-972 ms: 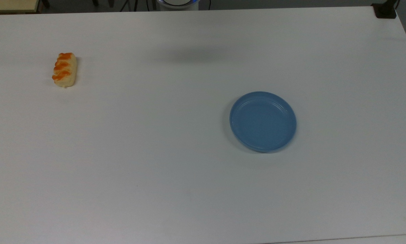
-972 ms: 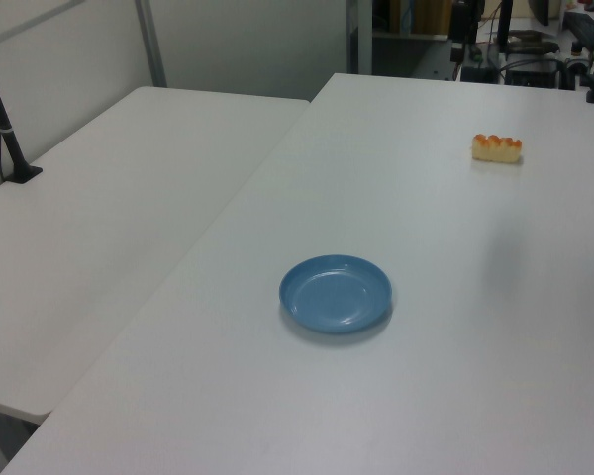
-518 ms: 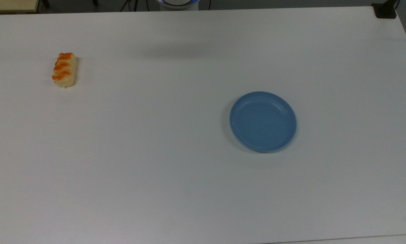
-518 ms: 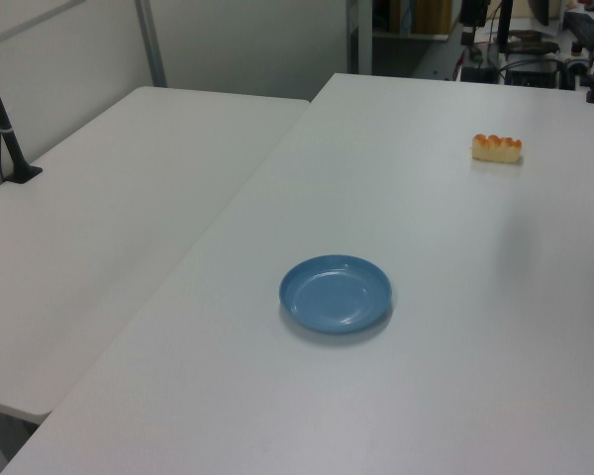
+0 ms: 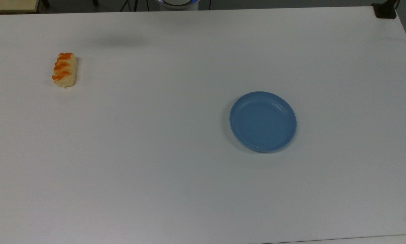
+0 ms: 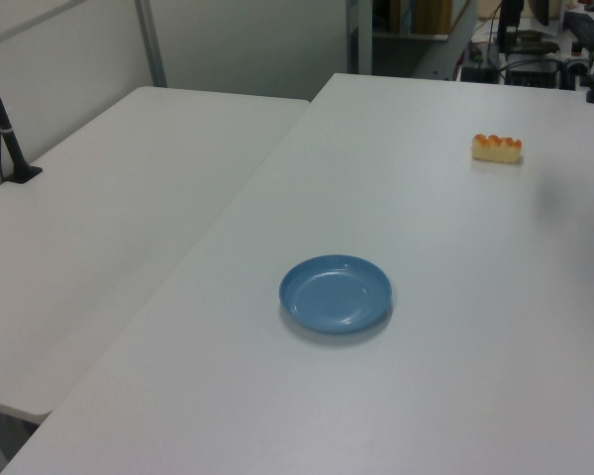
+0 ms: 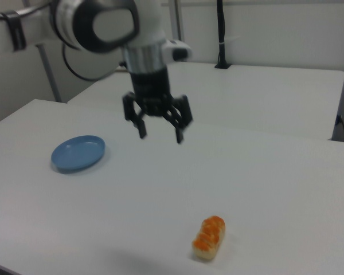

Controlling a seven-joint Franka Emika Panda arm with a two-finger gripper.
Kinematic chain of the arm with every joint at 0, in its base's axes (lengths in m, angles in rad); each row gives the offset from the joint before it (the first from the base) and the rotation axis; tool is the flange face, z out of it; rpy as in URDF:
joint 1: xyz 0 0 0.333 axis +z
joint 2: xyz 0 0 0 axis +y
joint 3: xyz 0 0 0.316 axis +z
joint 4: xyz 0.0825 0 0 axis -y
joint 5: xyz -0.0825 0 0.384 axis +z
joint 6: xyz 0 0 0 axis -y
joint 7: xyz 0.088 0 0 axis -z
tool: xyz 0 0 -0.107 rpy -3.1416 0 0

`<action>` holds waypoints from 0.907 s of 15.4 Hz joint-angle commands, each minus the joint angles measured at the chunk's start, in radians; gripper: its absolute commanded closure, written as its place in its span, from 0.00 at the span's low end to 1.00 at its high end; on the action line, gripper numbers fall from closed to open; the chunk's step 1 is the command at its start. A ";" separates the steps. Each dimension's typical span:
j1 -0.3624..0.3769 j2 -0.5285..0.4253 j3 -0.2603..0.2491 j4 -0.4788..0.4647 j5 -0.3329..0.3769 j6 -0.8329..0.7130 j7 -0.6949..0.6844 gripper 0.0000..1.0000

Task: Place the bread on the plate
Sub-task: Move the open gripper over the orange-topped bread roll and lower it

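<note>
The bread (image 5: 64, 69) is a small pale bun with orange-brown glazed patches. It lies on the white table (image 5: 175, 176) at the top view's far left, and I also see the bread (image 6: 497, 148) in the left view and the bread (image 7: 209, 237) in the right view. The round blue plate (image 5: 262, 121) sits bare, right of centre in the top view; it is the plate (image 6: 336, 294) and the plate (image 7: 78, 153) in the side views. My gripper (image 7: 160, 136) hangs open high above the table in the right view, between plate and bread, holding nothing.
A second white table (image 6: 99, 228) adjoins on the left view's left, with a black clamped post (image 6: 5, 134) on it. Another black clamp (image 5: 385, 10) sits at the top view's upper right table corner. Cables and equipment (image 6: 535, 49) lie beyond the far table edge.
The arm's shadow on the table has slid toward the top view's left, closer to the bread. Bread and plate have not moved.
</note>
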 commanded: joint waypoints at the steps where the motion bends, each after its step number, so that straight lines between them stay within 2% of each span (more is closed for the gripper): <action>1: -0.028 -0.023 -0.041 -0.174 0.006 0.228 -0.033 0.00; 5: -0.031 -0.012 -0.096 -0.363 0.007 0.539 -0.092 0.00; 7: -0.031 0.000 -0.128 -0.421 0.009 0.618 -0.154 0.00; 14: -0.039 0.110 -0.134 -0.423 0.021 0.644 -0.172 0.00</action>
